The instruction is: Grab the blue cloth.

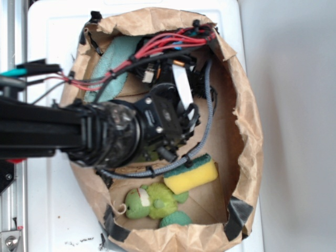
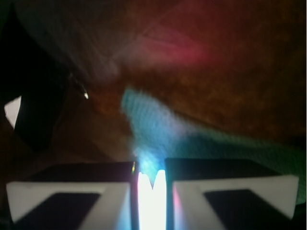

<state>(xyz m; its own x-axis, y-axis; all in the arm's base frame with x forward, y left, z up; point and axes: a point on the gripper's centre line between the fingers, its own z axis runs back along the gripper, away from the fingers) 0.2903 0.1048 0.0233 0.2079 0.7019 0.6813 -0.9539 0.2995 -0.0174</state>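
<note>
The blue cloth (image 1: 112,64) is a pale teal rag lying against the upper left wall inside a brown paper bag (image 1: 248,110). In the wrist view the blue cloth (image 2: 158,127) runs from the bag floor down into the narrow slot between my two black and white fingers (image 2: 225,184). My gripper (image 2: 149,167) is shut on a fold of it; glare whitens the pinched part. In the exterior view my black arm (image 1: 121,131) reaches in from the left. Its body and red wires hide the fingertips.
A yellow sponge (image 1: 192,176) with a dark green top lies at the lower right of the bag. A bright green plush toy (image 1: 151,201) lies below it. A grey braided cable (image 1: 208,118) loops through the bag. The bag walls stand close all round.
</note>
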